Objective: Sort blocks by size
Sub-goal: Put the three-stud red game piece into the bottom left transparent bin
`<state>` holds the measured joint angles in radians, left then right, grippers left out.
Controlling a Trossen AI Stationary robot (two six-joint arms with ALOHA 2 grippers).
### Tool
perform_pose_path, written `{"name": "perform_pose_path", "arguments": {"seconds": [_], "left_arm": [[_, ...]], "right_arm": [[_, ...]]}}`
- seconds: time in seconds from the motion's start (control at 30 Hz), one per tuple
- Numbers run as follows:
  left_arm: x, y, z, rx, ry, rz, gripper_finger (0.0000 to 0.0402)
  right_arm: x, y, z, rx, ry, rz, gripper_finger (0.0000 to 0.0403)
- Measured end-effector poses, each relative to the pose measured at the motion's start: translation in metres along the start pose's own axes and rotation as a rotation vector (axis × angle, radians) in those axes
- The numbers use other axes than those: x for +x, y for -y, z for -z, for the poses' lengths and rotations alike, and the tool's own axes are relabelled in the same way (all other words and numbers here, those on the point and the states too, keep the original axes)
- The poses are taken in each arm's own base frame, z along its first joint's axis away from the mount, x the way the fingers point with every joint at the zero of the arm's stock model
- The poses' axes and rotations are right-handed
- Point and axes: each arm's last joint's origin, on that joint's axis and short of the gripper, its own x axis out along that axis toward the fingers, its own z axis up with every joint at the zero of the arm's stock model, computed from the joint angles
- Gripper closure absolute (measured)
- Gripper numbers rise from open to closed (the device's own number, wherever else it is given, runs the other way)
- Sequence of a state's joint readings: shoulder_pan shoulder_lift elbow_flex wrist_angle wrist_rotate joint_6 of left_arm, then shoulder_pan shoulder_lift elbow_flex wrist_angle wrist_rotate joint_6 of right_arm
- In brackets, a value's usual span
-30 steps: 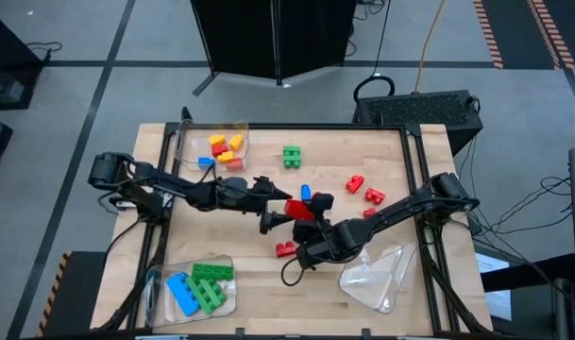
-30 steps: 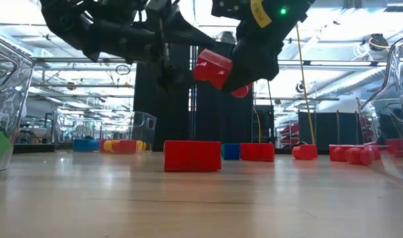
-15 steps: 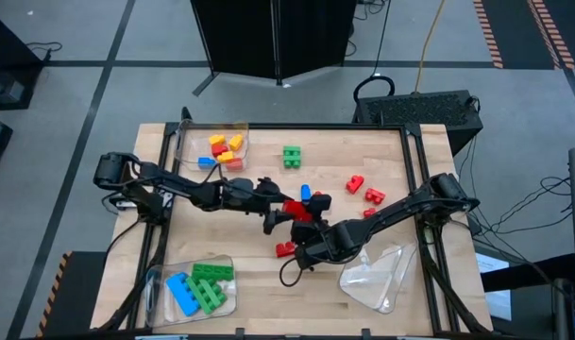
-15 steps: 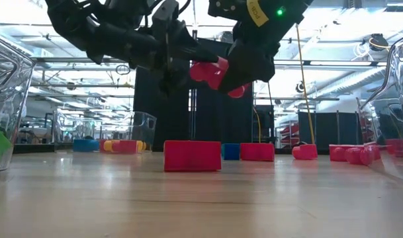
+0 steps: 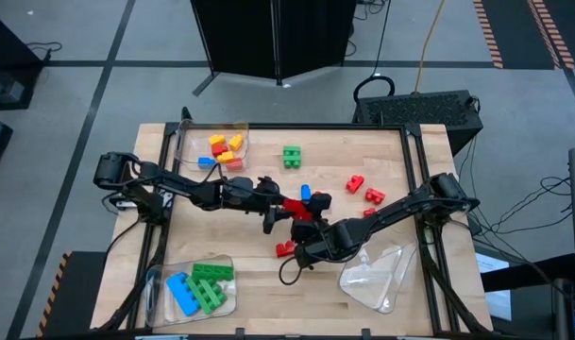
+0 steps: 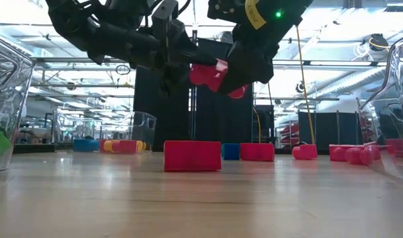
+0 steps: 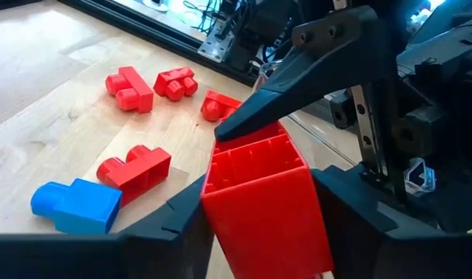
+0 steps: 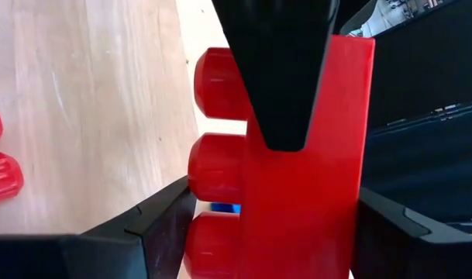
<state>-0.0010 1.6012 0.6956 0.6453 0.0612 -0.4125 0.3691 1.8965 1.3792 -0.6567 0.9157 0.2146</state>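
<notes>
Holding one red block aloft above the middle of the surface, between both of my end effectors.

- Right end effector: fingers pinch the red block on two sides; studs face sideways in my right wrist view.
- Left end effector: fingers sit either side of the same block, flanking it closely in my left wrist view; I cannot tell whether they press on it.
- Blue block: on the surface just beyond the held one.
- Red blocks: one below the grip, more toward the right.
- Green block: alone near the far edge.
- Far-left tray: yellow, orange, red and blue small blocks.
- Near-left tray: green and blue long blocks.
- Near-right tray: contents not discernible.
</notes>
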Motion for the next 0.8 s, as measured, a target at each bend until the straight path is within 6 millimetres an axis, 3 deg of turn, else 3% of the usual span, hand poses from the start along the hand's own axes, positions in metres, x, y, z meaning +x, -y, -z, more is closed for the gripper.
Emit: {"name": "perform_pose_path", "arguments": {"seconds": [0.27,0.5,0.8], "left_arm": [[0.000,0.000,0.000,0.019,-0.009,0.015,0.0250],[-0.006,0.003,-0.006,0.043,-0.002,0.021,0.0255],[-0.028,0.010,-0.017,0.104,-0.065,0.013,0.0255]], "right_arm": [[-0.005,0.001,0.001,-0.024,0.003,0.010,0.0133],[-0.033,0.016,-0.003,0.098,0.051,-0.039,0.0105],[-0.072,0.040,0.003,0.250,0.071,-0.103,0.0097]]}}
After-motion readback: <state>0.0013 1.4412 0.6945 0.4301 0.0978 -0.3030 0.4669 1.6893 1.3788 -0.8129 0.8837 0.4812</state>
